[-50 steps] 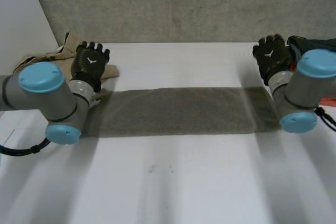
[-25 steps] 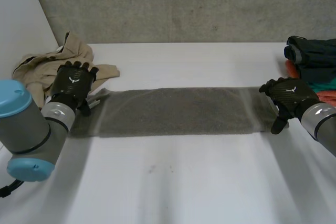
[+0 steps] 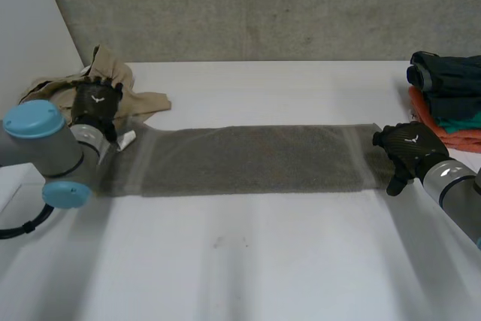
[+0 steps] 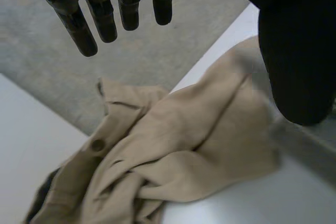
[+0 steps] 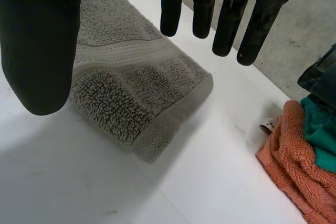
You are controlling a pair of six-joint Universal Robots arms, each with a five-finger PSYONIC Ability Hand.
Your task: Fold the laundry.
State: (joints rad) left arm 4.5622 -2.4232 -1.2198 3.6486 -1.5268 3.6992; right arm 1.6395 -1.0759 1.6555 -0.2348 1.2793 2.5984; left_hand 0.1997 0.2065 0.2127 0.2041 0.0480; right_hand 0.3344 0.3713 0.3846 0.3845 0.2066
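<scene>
Grey terry towel [image 3: 248, 159], thick and looped, lies folded into a long narrow strip across the middle of the white table [image 3: 263, 261]. A flat woven band crosses it near each short end. In the right wrist view its right end shows a doubled, hemmed edge with a rounded corner.

A crumpled beige garment [image 4: 173, 150] of smooth woven cloth, with a button on it, is heaped at the table's far left corner, just beside the towel's left end. At the far right stands a stack of folded things [image 3: 447, 103]: dark cloth on top, teal beneath it, and orange terry at the bottom.

The left hand [image 3: 94, 107] is over the near edge of the beige garment, fingers straight and thumb spread wide, holding nothing. Whether it touches the cloth is hard to say.

The right hand [image 3: 406, 148] is at the towel's right end, its arm reaching in from the near right. Its fingers are straight and its thumb is held apart, so it grips nothing. The towel's end corner lies under its palm, between thumb and fingertips.
</scene>
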